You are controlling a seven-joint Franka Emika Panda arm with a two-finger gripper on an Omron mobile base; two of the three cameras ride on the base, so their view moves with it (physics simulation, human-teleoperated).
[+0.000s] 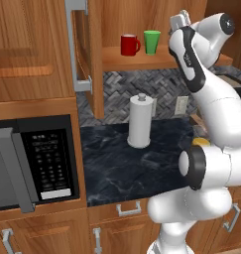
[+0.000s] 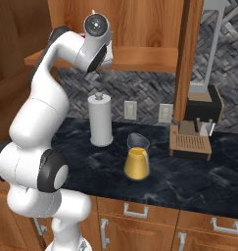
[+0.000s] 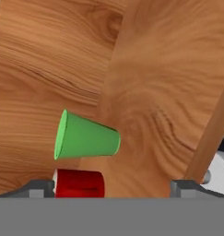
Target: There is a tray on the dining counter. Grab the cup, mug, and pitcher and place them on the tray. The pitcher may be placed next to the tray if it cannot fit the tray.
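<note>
Gripper approaching the shelf, jaws spread wide.
The green cup looks light, rigid and smooth; grasp across its tapered wall, clear of the red mug.

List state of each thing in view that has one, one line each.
tool: open, empty, raised near the shelf.
cup: upright on the cabinet shelf, beside the mug.
mug: upright on the shelf, untouched.
pitcher: upright on the counter, yellow-orange liquid in its lower part.
cabinet door: open.
microwave: door closed.
</note>
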